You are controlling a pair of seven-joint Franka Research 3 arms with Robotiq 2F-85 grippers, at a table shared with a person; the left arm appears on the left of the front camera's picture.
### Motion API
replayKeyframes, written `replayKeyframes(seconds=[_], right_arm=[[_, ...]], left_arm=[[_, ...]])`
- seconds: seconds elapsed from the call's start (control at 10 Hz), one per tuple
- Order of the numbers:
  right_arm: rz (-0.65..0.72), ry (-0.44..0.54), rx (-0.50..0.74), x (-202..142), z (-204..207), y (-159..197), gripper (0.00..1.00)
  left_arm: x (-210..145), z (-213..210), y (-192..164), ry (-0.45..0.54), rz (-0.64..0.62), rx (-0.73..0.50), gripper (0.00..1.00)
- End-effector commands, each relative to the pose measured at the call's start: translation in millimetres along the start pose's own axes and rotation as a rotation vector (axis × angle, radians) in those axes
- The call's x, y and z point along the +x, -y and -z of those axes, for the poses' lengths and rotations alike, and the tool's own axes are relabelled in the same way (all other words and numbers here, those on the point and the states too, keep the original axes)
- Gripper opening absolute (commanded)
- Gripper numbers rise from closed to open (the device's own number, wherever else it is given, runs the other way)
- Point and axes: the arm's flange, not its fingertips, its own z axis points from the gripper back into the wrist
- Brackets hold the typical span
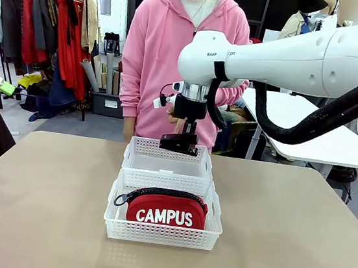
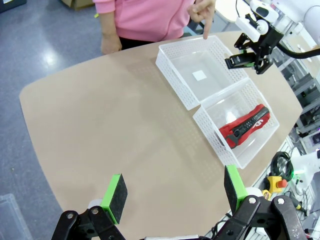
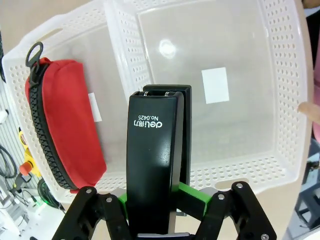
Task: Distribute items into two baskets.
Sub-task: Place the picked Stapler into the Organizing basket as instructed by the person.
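Note:
My right gripper [image 1: 180, 142] is shut on the black stapler [image 1: 179, 144] and holds it just above the far white basket [image 1: 139, 150]. In the right wrist view the stapler [image 3: 156, 160] is clamped between the green pads of the gripper [image 3: 160, 200], over that basket's [image 3: 286, 65] bare floor. The red "CAMPUS" pouch [image 1: 166, 211] lies in the near basket [image 1: 160, 235]. In the left wrist view my left gripper [image 2: 175, 192] stands open with nothing in it, high over the table and well away from both baskets [image 2: 176, 75] [image 2: 212, 131] and the pouch [image 2: 247, 127].
A person in a pink hoodie [image 1: 152, 59] stands at the far side of the table, close behind the far basket. One hand [image 2: 202, 12] points down at that basket. Bare tan tabletop [image 1: 41, 195] lies to the left and right of the baskets.

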Motion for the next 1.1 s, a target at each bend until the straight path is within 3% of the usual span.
replayKeyframes(seconds=[0.0, 0.6, 1.0], right_arm=[[0.010, 0.002, -0.005, -0.2, 0.5, -1.6, 0.07], [0.002, -0.005, 0.006, -0.4, 3.9, 0.2, 0.07], [-0.080, 0.044, 0.027, 11.9, 25.7, 24.3, 0.07]], left_arm=[[-0.7, -0.5, 0.9, 0.003, -0.011, -0.005, 1.00], [-0.7, -0.5, 0.9, 0.003, -0.011, -0.005, 1.00], [-0.7, -0.5, 0.9, 0.003, -0.011, -0.005, 1.00]])
